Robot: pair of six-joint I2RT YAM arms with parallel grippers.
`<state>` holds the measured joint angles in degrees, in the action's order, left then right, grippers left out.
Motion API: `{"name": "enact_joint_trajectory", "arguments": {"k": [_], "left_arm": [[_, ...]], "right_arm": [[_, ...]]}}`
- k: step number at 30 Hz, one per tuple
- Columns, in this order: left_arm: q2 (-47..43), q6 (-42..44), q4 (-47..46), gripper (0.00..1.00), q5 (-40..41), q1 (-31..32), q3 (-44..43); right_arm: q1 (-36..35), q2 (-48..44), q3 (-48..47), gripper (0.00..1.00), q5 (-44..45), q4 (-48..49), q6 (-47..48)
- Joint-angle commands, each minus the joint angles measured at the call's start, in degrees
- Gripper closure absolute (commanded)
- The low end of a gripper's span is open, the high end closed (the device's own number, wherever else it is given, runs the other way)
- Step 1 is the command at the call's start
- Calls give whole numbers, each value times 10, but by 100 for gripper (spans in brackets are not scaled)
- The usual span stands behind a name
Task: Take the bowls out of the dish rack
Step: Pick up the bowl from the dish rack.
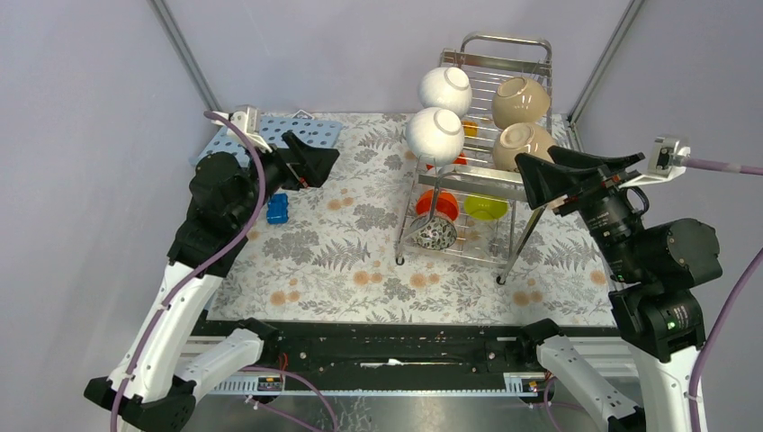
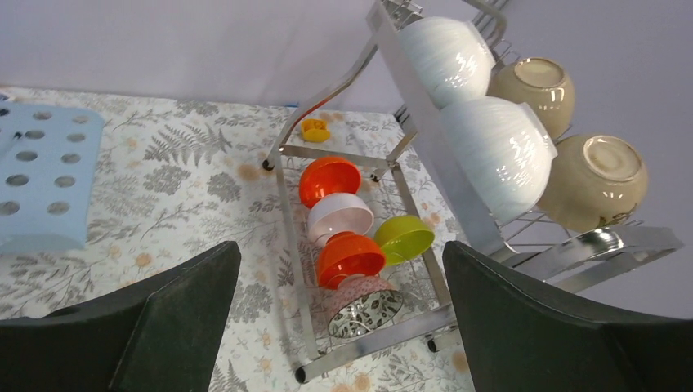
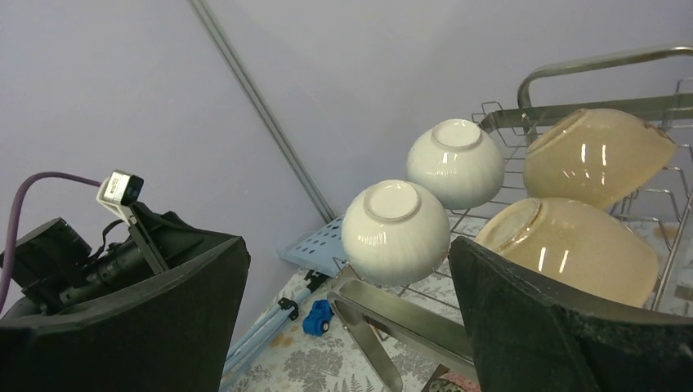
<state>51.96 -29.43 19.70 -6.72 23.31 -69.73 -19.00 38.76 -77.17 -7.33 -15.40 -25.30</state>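
Right gripper (image 1: 536, 165) - jaws wide, empty, just beside near cream-beige bowl (image 1: 522, 142) on upper tier of dish rack (image 1: 477, 176). Left gripper (image 1: 317, 166) jaws wide, empty, over table (image 1: 360, 247), well left of rack. Upper tier also holds far cream-beige bowl (image 1: 520, 101), two white bowls (image 1: 435, 133). Lower tier - orange-red bowl (image 1: 436, 204), lime-green bowl (image 1: 485, 207), speckled bowl (image 1: 437, 234).

A table (image 1: 360, 261) covered in fern-printed cloth carries a tall steel-wire dish rack (image 1: 506, 40) at two o'clock. A flat light-blue perforated board (image 1: 310, 130) lies at eleven o'clock, and a small blue block (image 1: 277, 208) at nine.
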Motion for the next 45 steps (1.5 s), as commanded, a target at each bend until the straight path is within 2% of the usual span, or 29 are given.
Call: {"name": "enact_joint_trajectory", "arguments": {"k": [1,3,8,14,20,29,39,45], "left_arm": [[10,-7,-77,1,-34,1,3],[9,-26,-109,1,-34,1,14],[16,-96,-213,1,-38,1,44],[102,-143,-198,1,-131,1,-18],[83,-156,-223,1,-124,1,40],[91,-178,-236,1,-149,0,69],[110,-192,-234,1,-147,0,74],[111,-191,-220,1,-130,-3,78]], "right_arm": [[-4,-23,0,0,56,-2,-22],[-4,-23,-21,0,77,-38,-20],[-4,0,-77,0,194,-162,-21],[-3,3,-85,0,308,-234,-44],[-4,-5,-75,0,338,-274,-78],[-9,31,-103,0,325,-251,-87],[-9,111,-141,0,283,-150,-86],[-9,138,-154,0,309,-132,-94]]}}
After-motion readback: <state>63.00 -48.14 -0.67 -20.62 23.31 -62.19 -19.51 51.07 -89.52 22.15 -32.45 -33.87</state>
